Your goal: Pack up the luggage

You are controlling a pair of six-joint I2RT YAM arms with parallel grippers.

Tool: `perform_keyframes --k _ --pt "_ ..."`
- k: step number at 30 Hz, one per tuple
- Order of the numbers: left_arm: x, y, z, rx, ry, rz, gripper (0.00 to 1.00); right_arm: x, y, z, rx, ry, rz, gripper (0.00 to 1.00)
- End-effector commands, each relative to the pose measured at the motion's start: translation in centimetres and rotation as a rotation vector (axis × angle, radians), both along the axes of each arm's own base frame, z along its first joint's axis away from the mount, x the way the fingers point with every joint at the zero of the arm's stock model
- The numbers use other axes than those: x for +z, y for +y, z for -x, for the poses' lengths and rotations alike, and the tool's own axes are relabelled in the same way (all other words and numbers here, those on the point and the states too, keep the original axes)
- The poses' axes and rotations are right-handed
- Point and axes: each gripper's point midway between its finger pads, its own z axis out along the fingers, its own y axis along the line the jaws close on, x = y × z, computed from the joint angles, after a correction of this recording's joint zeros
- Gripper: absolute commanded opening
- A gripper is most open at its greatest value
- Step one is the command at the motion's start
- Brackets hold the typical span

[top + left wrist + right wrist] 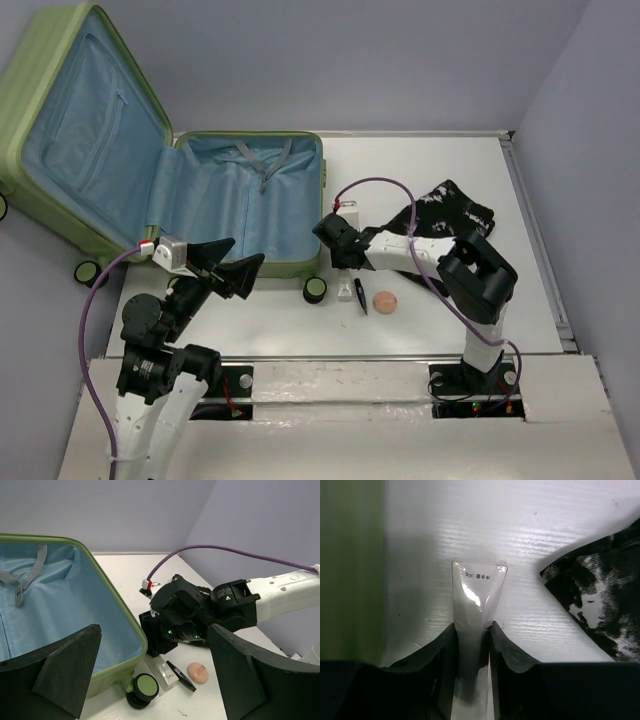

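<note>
My right gripper clamps clear tube; open luggage just beside, on left. My left gripper gapes at its near rim.

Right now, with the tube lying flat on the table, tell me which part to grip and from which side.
Grip the tube across its narrower body, not the wide crimped end, which is flat and points away. Come from above along its length, one finger on each long edge; the right gripper sits just so, fingers against both edges.
</note>
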Motion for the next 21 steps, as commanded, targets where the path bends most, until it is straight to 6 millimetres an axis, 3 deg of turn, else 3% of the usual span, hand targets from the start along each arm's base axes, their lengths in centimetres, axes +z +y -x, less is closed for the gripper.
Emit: perform_keyframes --k 1,2,3,5,6,7,10,11,12,13,14,15,16,17,18,19,21 --pt "1.7 0.0 0.6 -0.011 -0.048 0.013 0.99 5.0 0.2 -2.6 -0.093 -0.151 -0.059 0.29" --pt "1.8 0.0 0.6 -0.011 -0.049 0.015 0.99 6.0 -0.3 -2.5 -0.104 -0.171 -0.069 0.24" --pt "1.8 0.0 0.7 -0.014 -0.049 0.014 0.99 9.1 -0.5 -2.4 -0.102 -0.218 -0.116 0.24" --pt "1.8 0.0 0.7 -0.015 -0.05 0.016 0.99 11.4 -1.1 -1.4 -0.083 -0.252 -0.146 0.24" --pt "1.8 0.0 0.7 -0.015 -0.051 0.017 0.99 14.5 -1.5 -1.0 -0.078 -0.295 -0.201 0.24" --pt "1.9 0.0 0.7 -0.015 -0.051 0.019 0.99 15.7 -1.7 -0.7 -0.064 -0.308 -0.222 0.24" --pt "1.9 0.1 0.7 -0.008 -0.054 0.023 0.99 19.3 -0.3 -0.1 0.003 -0.332 -0.33 0.24" --pt "2.0 0.2 0.7 -0.003 -0.057 0.024 0.99 22.0 1.3 -0.7 0.049 -0.37 -0.394 0.24" --pt "2.0 0.2 0.7 0.0 -0.058 0.025 0.99 21.6 2.1 -0.8 0.078 -0.364 -0.397 0.24" --pt "2.0 0.2 0.7 0.0 -0.059 0.024 0.99 23.4 4.9 -1.8 0.143 -0.375 -0.453 0.24" --pt "2.0 0.3 0.6 0.004 -0.056 0.024 0.99 26.5 5.5 -2.3 0.149 -0.43 -0.5 0.26" --pt "1.9 0.3 0.6 0.007 -0.052 0.025 0.99 28.3 8.6 -3.4 0.21 -0.438 -0.556 0.32" --pt "1.8 0.3 0.5 0.009 -0.05 0.024 0.99 29.0 10.2 -4.2 0.235 -0.444 -0.575 0.44" --pt "1.8 0.4 0.4 0.012 -0.044 0.023 0.99 28.7 11.2 -4.8 0.258 -0.426 -0.551 0.69" --pt "1.8 0.5 0.3 0.019 -0.042 0.024 0.99 26.1 12.6 -5.9 0.254 -0.378 -0.506 0.79" --pt "1.7 0.5 0.3 0.025 -0.038 0.02 0.99 26.4 12.8 -6.3 0.247 -0.377 -0.495 0.85" --pt "1.7 0.6 0.3 0.029 -0.038 0.023 0.99 26.3 11.5 -5.8 0.231 -0.375 -0.47 0.86"
